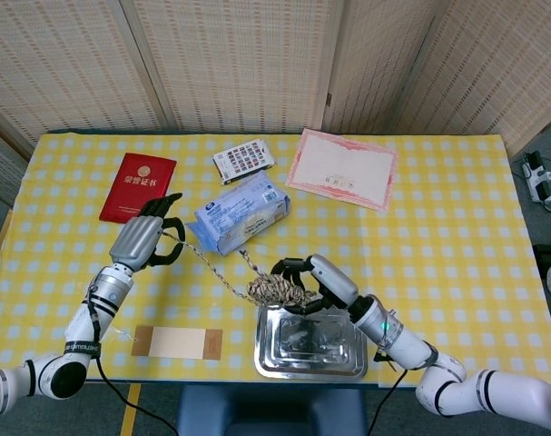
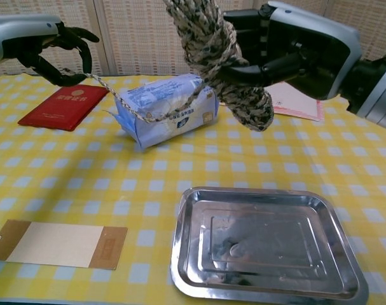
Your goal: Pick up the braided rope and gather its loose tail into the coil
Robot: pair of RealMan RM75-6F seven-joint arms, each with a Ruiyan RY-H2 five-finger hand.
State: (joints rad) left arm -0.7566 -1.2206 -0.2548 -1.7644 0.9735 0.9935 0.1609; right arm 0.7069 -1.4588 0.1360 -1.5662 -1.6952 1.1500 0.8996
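Reading from left to right, we see the left robot hand [image 1: 148,242] pinching the end of the loose tail [image 1: 219,269], raised beside the red booklet [image 1: 138,188]. This tail sags past the tissue pack [image 2: 168,110] to the coil [image 2: 226,70] of the braided rope [image 1: 277,290], gripped aloft by the right robot hand [image 2: 288,54] above the metal tray [image 1: 351,361]. We judge the gathering under way; next, the left should bring the tail onto the coil.

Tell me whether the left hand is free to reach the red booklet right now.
Probably not: the left hand hovers right beside the red booklet, but it holds the rope tail.
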